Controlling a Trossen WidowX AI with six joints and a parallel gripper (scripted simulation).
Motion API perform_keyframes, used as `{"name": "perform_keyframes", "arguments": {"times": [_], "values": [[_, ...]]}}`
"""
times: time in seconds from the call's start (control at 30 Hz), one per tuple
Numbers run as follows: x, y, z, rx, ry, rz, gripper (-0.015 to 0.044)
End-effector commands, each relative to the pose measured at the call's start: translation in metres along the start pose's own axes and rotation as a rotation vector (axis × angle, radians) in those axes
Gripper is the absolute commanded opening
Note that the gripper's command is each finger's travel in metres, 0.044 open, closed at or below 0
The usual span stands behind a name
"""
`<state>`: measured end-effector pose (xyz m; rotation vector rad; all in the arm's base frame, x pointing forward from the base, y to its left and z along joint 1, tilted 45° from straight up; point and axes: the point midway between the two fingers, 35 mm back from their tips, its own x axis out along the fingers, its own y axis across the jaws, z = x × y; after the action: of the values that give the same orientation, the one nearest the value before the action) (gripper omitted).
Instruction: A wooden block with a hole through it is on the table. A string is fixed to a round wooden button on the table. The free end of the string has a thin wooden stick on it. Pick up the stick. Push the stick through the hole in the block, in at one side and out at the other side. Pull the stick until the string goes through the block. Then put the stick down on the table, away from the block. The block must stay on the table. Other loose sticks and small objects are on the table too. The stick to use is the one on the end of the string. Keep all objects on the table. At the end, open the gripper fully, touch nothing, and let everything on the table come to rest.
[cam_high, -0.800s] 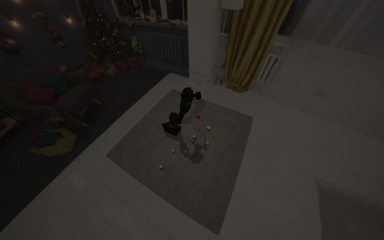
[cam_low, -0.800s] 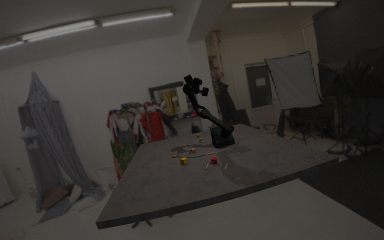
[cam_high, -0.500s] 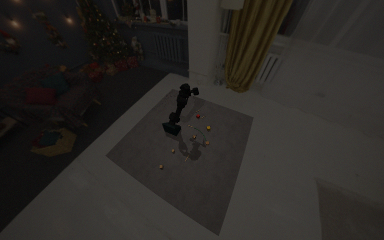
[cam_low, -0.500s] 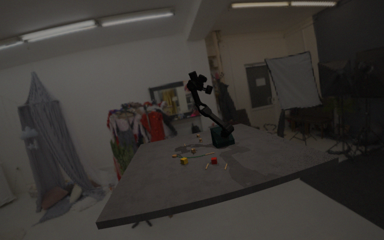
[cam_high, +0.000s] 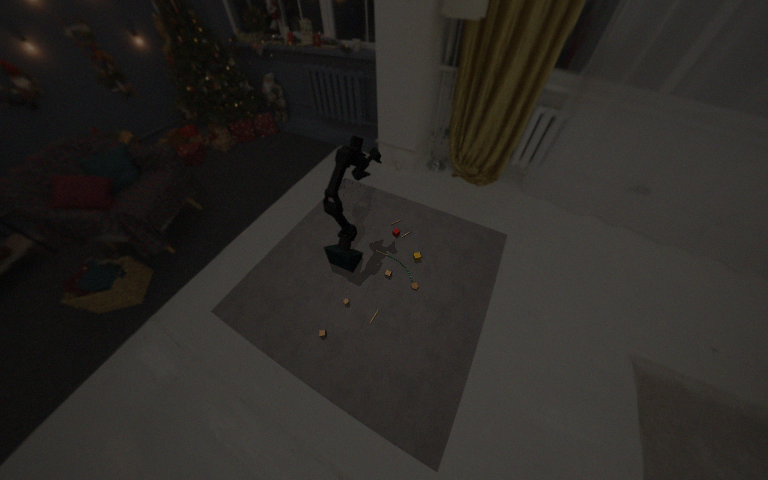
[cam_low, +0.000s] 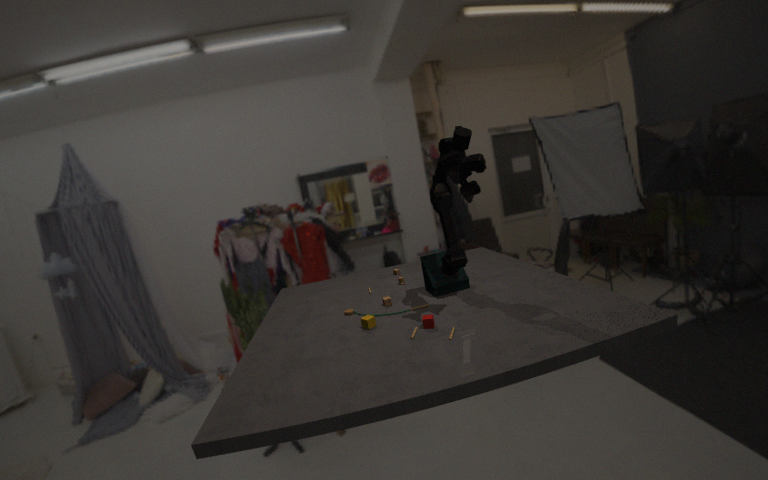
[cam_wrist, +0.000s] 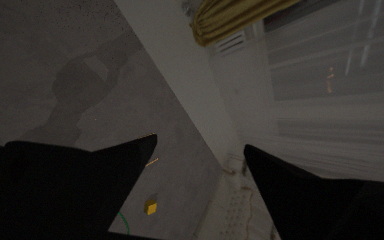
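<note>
My gripper (cam_high: 373, 166) (cam_low: 478, 176) (cam_wrist: 200, 143) is open and empty, high above the table. The wooden stick (cam_high: 381, 253) (cam_low: 419, 307) on the string's free end lies flat on the table, in front of the arm's base. The green string (cam_high: 406, 270) (cam_low: 390, 314) (cam_wrist: 124, 223) curves from it over the table to the round wooden button (cam_high: 414, 285) (cam_low: 348, 311). A small wooden block (cam_high: 387, 273) (cam_low: 386, 301) stands inside that curve, apart from the string; its hole is too small to make out clearly.
A red cube (cam_high: 395, 232) (cam_low: 428, 321) lies between two loose sticks (cam_high: 406, 234) (cam_low: 451, 333). A yellow cube (cam_high: 417, 255) (cam_low: 368, 322) (cam_wrist: 150, 207) lies outside the string's curve. Another stick (cam_high: 373, 316) (cam_low: 369, 290) and two small wooden pieces (cam_high: 346, 301) (cam_high: 322, 333) lie farther off.
</note>
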<state>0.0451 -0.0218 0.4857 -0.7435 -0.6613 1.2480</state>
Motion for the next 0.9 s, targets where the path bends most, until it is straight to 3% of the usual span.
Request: {"name": "perform_keyframes", "arguments": {"times": [0.0, 0.23, 0.47, 0.67, 0.87], "values": [[0.064, 0.023, 0.012, -0.126, 0.173, 0.094, 0.0440], [0.162, 0.050, -0.021, -0.228, 0.426, 0.279, 0.0440], [0.218, 0.059, -0.088, -0.224, 0.600, 0.419, 0.0440], [0.247, 0.074, -0.174, -0.153, 0.717, 0.581, 0.0440], [0.244, 0.094, -0.266, -0.016, 0.788, 0.714, 0.0440]]}}
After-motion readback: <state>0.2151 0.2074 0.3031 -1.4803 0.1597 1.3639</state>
